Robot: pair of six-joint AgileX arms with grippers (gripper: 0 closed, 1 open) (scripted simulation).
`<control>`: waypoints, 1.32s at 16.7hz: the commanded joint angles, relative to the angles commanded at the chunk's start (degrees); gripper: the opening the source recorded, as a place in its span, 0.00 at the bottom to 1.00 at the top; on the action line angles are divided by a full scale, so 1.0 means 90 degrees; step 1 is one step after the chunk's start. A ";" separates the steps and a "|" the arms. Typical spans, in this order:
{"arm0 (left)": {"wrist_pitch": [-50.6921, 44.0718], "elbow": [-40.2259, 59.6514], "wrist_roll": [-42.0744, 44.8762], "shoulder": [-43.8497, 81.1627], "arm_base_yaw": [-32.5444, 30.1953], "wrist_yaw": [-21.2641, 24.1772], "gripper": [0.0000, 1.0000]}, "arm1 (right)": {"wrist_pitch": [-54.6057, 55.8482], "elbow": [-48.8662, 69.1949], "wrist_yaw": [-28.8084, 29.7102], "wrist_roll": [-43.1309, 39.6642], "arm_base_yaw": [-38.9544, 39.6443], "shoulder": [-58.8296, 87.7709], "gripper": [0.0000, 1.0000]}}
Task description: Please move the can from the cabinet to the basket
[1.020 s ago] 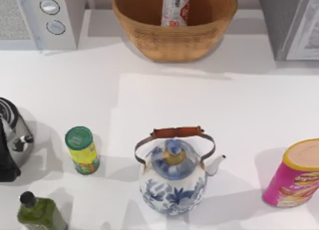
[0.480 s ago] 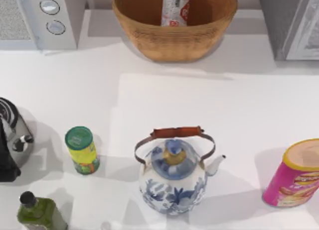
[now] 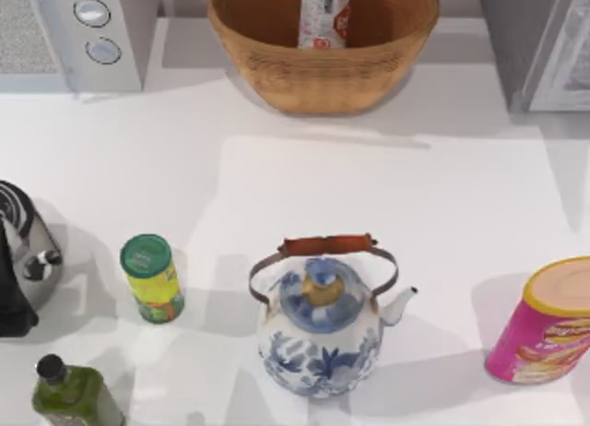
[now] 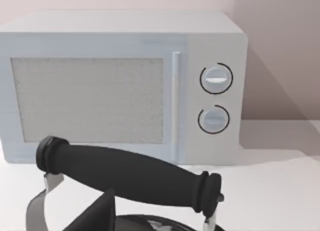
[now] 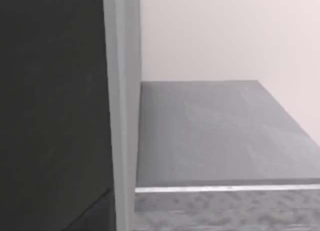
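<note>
- The can [image 3: 324, 14] stands upright inside the basket [image 3: 277, 71] at the rear centre of the table [image 3: 369, 195].
- The cabinet [image 3: 539, 43] sits at the rear right of the table; its grey top surface [image 5: 215, 136] appears in the right wrist view.
- Gripper state of both arms: cannot tell.
- The white appliance [image 4: 125, 86] with two knobs occupies the rear left.
- A blue-and-white teapot [image 3: 321, 329] stands front centre, between a green-lidded can [image 3: 152, 278] and a pink canister [image 3: 544, 320].
</note>
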 joint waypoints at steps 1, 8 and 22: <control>0.0000 0.0000 0.0000 0.0000 0.0000 0.0000 1.00 | -0.0028 0.0003 0.0582 -0.0004 0.0582 -0.0005 1.00; 0.0000 0.0000 0.0000 0.0000 0.0000 0.0000 1.00 | -0.0173 -0.0187 0.4552 -0.0016 0.4567 -0.0195 1.00; 0.0000 0.0000 0.0000 0.0000 0.0000 0.0000 1.00 | -0.0185 -0.0165 0.6120 -0.0099 0.5878 -0.0281 1.00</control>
